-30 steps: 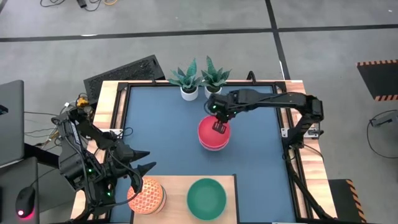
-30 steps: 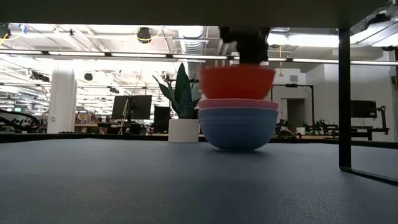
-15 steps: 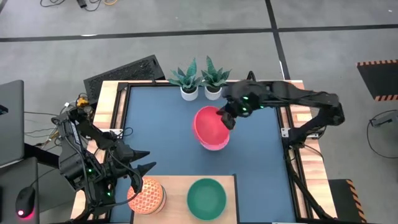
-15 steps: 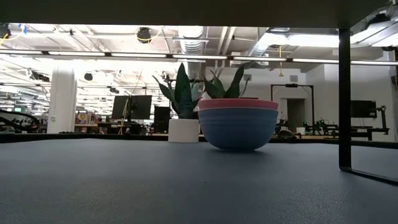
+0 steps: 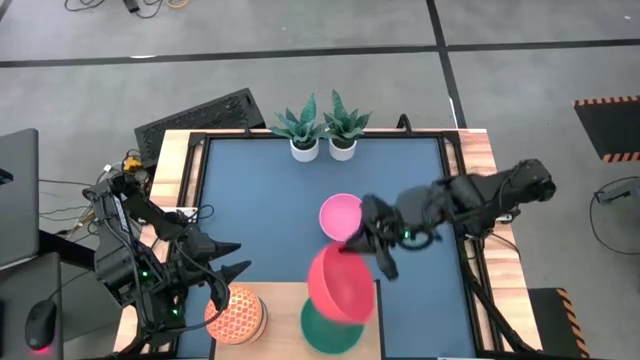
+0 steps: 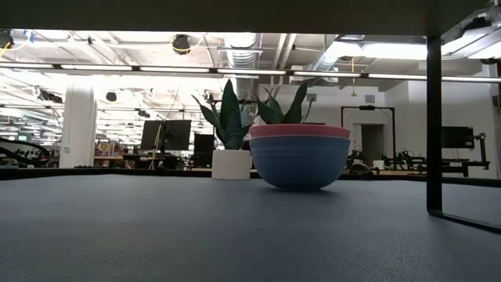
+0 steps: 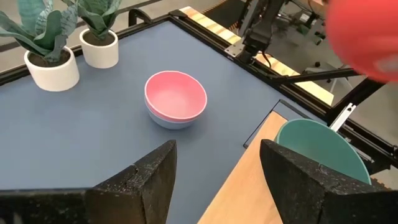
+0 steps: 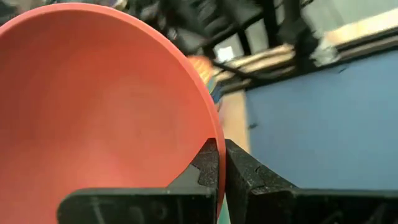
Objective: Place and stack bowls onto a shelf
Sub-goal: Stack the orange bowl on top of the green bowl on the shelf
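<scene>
High view: right hand (image 5: 372, 250) carries the plain red plastic bowl (image 5: 340, 290) by its rim above the green bowl (image 5: 322, 335) on the pale wooden shelf (image 5: 285, 320).

Right wrist view: fingers (image 8: 239, 168) pinch the rim (level before lowering).

Left wrist view: left hand (image 7: 214, 168) idles, wide.

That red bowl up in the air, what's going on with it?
The right gripper is pinching the red bowl by its rim and carrying it above the green bowl on the pale wooden shelf. A pink bowl nested in a light blue bowl waits on the table. The left gripper hangs open near the orange patterned bowl.
</scene>
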You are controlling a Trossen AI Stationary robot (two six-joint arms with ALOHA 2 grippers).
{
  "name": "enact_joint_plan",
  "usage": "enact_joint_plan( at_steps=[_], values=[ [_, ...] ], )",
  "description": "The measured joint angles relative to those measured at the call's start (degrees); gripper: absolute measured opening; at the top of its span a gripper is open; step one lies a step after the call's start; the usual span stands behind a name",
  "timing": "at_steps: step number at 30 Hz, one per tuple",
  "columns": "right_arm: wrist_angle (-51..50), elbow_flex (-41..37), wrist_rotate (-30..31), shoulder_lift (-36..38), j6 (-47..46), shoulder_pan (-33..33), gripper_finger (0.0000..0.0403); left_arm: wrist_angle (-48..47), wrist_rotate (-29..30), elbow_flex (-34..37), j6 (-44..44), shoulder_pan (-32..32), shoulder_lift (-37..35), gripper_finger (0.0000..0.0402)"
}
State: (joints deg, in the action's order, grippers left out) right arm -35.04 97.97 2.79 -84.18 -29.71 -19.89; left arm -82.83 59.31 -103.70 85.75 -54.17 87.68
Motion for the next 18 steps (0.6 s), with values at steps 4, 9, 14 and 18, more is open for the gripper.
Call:
enact_joint_plan(
  at_steps=[4,9,14,18],
  values=[
    [1.07,0.53,-0.57,-2.56,-2.08,-3.95,0.0027,0.00,-0.44,0.00,-0.08,0.00,0.00,0.0215],
    [0.56,4.70,-1.53,-6.59,-3.92,-6.71,0.0027,0.04,-1.74,0.00,-1.09,0.00,0.00,0.0215],
    [-4.60,10.17,-0.51,-10.84,-3.61,-7.53,0.0027,0.04,-2.14,0.00,-1.15,0.00,0.00,0.0215],
    [-14.46,13.25,2.37,-14.34,-6.32,-6.33,0.0027,0.04,-2.24,0.00,-2.60,0.00,0.00,0.0215]
  ],
)
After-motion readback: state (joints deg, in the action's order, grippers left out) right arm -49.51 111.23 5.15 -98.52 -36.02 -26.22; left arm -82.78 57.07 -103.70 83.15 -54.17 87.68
